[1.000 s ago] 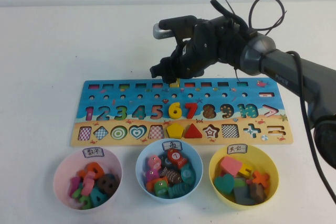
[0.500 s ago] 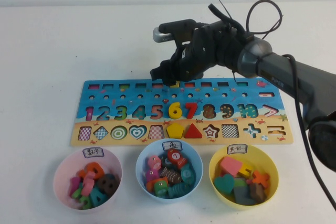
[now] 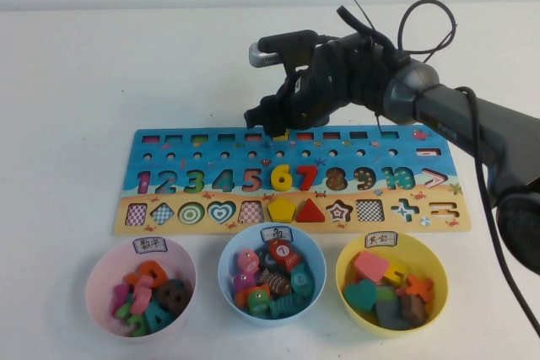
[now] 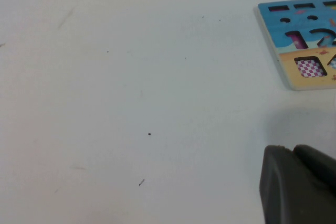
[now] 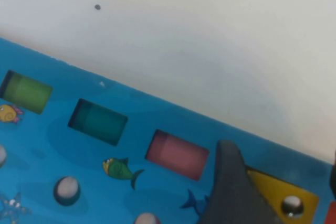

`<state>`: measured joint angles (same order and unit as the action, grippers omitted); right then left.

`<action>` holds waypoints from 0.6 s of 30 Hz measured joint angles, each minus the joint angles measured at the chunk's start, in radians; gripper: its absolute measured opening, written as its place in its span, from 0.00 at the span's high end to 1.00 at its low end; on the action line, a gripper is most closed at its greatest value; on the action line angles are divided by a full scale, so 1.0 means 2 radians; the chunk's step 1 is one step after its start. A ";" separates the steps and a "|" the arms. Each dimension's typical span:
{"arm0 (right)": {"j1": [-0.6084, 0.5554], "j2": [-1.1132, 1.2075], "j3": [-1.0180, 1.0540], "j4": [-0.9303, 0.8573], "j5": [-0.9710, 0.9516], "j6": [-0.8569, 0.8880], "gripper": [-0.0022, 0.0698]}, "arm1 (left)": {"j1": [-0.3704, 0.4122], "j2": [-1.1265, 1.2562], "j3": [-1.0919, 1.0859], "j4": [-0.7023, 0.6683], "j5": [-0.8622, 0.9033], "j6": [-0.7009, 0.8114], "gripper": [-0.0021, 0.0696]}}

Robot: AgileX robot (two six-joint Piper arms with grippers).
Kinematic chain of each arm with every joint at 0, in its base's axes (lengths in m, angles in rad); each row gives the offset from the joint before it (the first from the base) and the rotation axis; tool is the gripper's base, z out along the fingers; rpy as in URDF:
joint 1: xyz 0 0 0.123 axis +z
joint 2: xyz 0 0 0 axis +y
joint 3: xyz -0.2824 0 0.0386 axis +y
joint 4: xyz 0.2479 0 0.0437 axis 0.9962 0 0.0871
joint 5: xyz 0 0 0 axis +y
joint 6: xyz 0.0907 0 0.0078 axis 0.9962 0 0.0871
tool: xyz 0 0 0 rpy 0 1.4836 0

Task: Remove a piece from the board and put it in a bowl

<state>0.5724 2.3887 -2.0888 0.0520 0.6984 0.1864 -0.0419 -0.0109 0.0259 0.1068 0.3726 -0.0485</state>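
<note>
Over the board's (image 3: 287,181) far edge I have my right gripper (image 3: 277,126) open astride the piece (image 5: 281,199); my left gripper's (image 4: 296,184) finger state I can't tell, off beside the board.

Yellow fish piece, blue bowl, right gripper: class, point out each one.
Yellow fish piece (image 5: 281,195), right wrist view, its body by the eye.
Blue bowl (image 3: 226,260), high view, left rim.
Right gripper (image 3: 279,127), high view, between fingertips.

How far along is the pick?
Done: right gripper is at the board's far edge, fingers astride the yellow piece. In hand: getting set to grip it; not visibly lifted. Left: carry to the blue bowl. Left gripper sits off the board's end.
</note>
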 joint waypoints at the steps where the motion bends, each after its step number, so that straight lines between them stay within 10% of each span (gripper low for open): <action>1: 0.000 0.000 0.000 0.000 0.000 0.000 0.48 | 0.000 0.000 0.000 0.000 0.000 0.000 0.98; 18: 0.000 0.000 0.000 -0.001 0.000 0.000 0.65 | 0.000 0.000 0.000 0.000 0.000 0.000 0.98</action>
<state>0.5724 2.3887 -2.0888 0.0501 0.6984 0.1864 -0.0419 -0.0109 0.0259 0.1068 0.3726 -0.0485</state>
